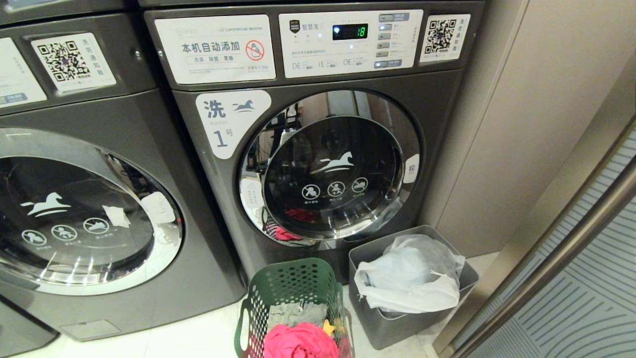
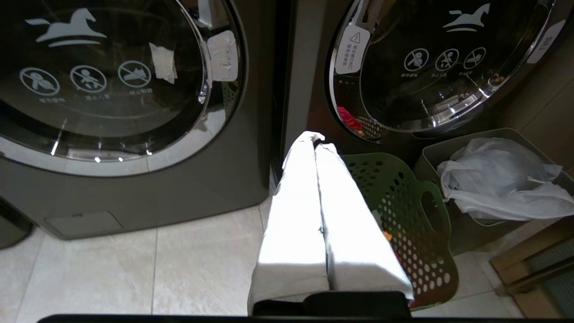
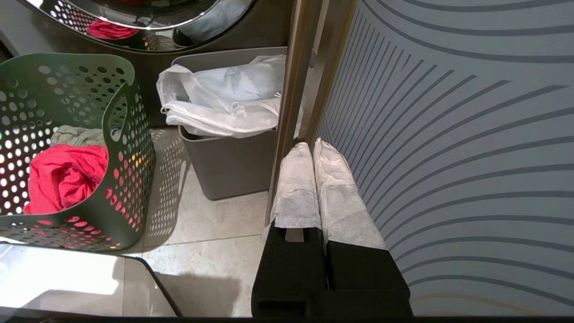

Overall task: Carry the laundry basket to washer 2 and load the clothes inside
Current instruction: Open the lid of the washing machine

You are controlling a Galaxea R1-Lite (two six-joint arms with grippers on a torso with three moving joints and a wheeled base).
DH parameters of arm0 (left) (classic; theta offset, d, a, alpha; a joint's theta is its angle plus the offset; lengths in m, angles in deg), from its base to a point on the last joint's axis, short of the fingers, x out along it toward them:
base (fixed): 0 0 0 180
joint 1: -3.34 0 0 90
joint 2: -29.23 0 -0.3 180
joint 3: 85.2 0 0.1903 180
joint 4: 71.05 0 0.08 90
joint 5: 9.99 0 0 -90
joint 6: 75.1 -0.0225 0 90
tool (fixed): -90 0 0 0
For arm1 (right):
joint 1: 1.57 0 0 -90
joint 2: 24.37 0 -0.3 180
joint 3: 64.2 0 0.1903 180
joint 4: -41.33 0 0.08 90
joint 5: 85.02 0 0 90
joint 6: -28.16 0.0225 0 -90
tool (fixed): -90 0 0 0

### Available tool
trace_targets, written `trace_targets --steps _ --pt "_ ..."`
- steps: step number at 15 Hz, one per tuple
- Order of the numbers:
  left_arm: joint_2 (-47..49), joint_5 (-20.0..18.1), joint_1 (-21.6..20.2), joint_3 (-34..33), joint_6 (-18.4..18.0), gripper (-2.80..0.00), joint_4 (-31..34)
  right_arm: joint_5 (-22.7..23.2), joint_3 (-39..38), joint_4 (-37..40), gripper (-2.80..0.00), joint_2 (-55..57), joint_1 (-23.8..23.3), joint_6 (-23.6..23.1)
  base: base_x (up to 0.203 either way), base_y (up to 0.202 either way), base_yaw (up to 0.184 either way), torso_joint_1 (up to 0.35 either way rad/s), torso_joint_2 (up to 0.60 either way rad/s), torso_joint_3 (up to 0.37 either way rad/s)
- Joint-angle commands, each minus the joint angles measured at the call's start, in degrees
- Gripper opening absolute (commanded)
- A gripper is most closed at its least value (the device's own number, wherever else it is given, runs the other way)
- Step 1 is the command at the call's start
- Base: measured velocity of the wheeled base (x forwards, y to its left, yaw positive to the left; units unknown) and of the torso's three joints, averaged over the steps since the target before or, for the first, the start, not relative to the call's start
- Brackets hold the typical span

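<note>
The dark green laundry basket stands on the floor tiles in front of the washer labelled "1". The clothes lie in it: a pink-red garment, a grey-green one and a small yellow cloth. No label with a "2" shows; the washer on the left has its number out of view. My left gripper is shut and empty by the basket's left side. My right gripper is shut and empty, right of the basket. Neither gripper shows in the head view.
A grey bin holding a white plastic bag stands right of the basket, against the washer. Further right are a metal door frame and a striped glass door, close to my right gripper. Both washer doors are closed.
</note>
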Motion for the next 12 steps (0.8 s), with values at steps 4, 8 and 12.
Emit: trace_targets --steps 4,8,12 --pt "30.4 0.2 -0.2 6.6 10.8 -2.8 -4.2 0.0 0.0 0.0 -2.8 0.1 0.0 0.0 0.0 0.0 0.0 0.0 0.0 0.0" --pt "38.7 0.0 -1.9 2.1 18.8 0.0 -11.6 0.0 0.0 0.0 -2.8 0.1 0.0 0.0 0.0 0.0 0.0 0.0 0.0 0.0" --pt "42.3 -0.4 -3.0 -2.6 19.3 0.0 -19.5 0.0 0.0 0.0 -2.8 0.1 0.0 0.0 0.0 0.0 0.0 0.0 0.0 0.0"
